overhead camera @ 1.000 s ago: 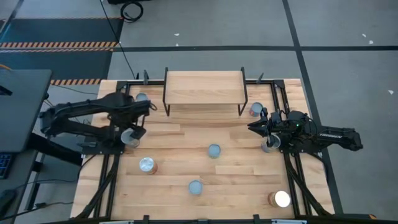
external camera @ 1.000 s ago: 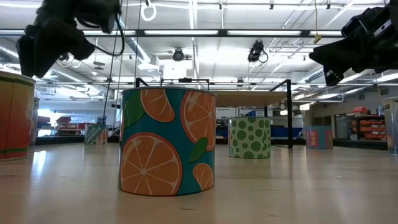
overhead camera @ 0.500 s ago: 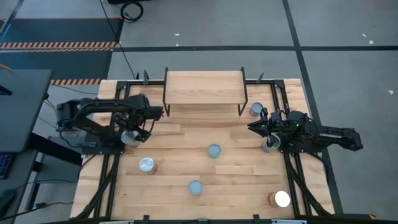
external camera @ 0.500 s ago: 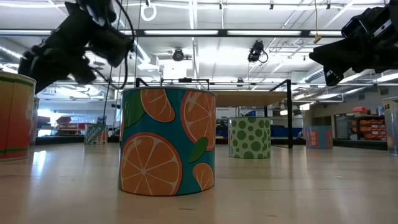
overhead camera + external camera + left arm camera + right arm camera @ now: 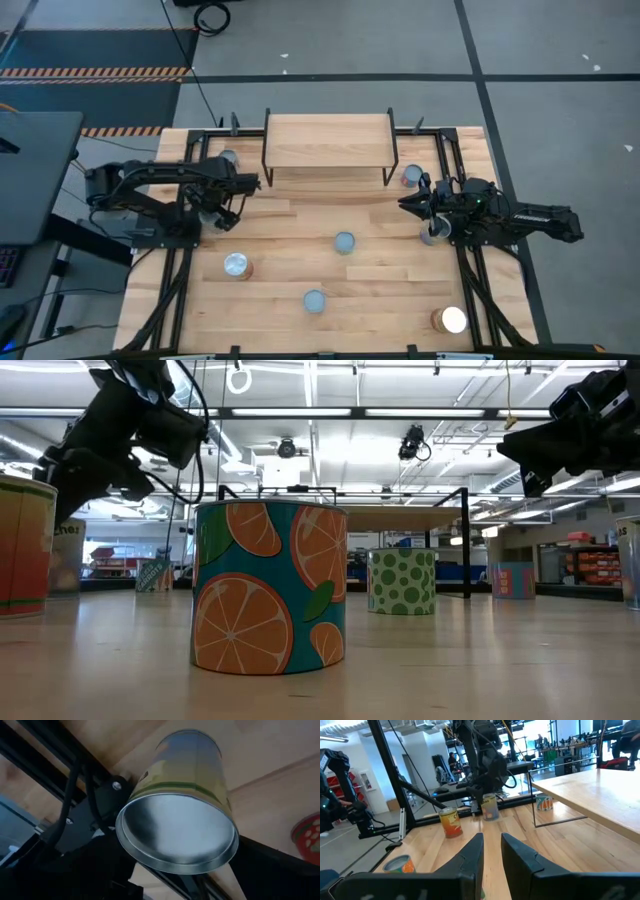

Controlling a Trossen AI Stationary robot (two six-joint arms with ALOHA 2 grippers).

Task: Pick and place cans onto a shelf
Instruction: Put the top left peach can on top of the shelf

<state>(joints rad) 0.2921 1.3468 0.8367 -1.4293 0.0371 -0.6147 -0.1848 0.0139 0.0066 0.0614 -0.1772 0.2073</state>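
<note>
My left gripper (image 5: 222, 203) is at the table's left, in front of the shelf's left leg, open at a can with a yellow-green label (image 5: 180, 835). The can's silver top faces the wrist camera. The can also shows in the right wrist view (image 5: 490, 808). The shelf (image 5: 328, 140), a light-wood board on black legs, stands at the far middle with nothing on it. My right gripper (image 5: 408, 205) (image 5: 492, 851) is at the right, narrowly open and empty. It stays above the table beside a can (image 5: 432, 233). My left gripper is close to the can's top rim (image 5: 231, 845), with its two fingers apart. The fingers come from above and are mostly hidden behind the can's top. The can stands upright on the table, beside the left rail.
Several more cans stand on the table: one by the shelf's left leg (image 5: 228, 157), one by its right leg (image 5: 412, 176), and others at the near left (image 5: 237, 265), the middle (image 5: 345, 242), the near middle (image 5: 315, 300) and the near right (image 5: 450, 320). Black rails (image 5: 178, 270) run along both sides.
My left gripper has moved down a little toward the can. The can's silver top showed beside the gripper before and is now mostly under it. The left arm's elbow has drawn in toward the table.
</note>
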